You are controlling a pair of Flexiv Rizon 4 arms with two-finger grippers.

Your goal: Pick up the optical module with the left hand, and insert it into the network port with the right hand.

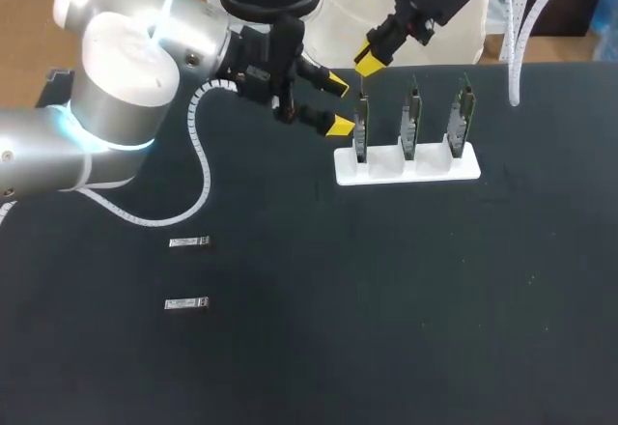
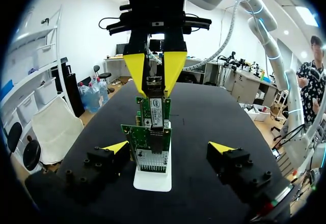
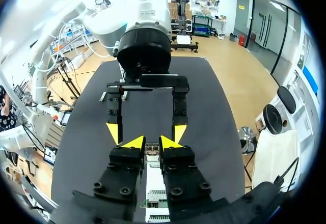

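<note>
In the right claw (image 3: 151, 143) sits the optical module (image 2: 154, 85).

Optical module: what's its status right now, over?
Right gripper shut on optical module, above the network cards. Left gripper open beside them. Nothing seen in between.

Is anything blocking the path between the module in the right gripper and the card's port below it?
Nothing visible does. The right gripper holds the optical module straight above the end card in the white rack. The left gripper is open beside that card, clear of the gap.
</note>
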